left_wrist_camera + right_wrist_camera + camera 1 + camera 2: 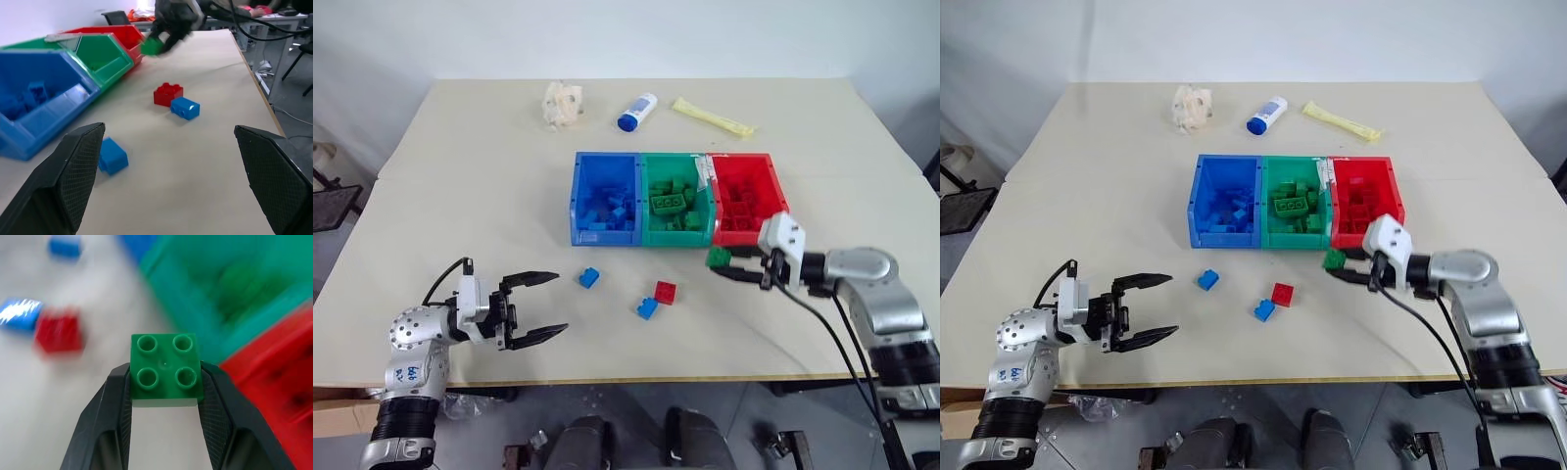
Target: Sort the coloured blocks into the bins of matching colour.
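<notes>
The table (460,176) holds 3 joined bins (674,200) full of blocks. In front of the bins, the right gripper (722,261) has its jaws squeezed on a green block (165,370). The left gripper (546,305) waits with jaws wide open, holding nothing. 2 blue blocks (589,278) and 1 red block (666,291) lie near the bins.

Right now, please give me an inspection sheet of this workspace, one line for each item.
Surface: beige table, flat.
Job's things: blue bin, green bin and red bin joined in a row, each holding matching blocks; two blue blocks and a red block loose on the table.
Clutter: crumpled paper, white bottle, yellow tube at the far edge.
Grippers: left gripper open, empty; right gripper shut on green block near the bins.
Cables: black cables along the right arm.
Surroundings: grey floor.
</notes>
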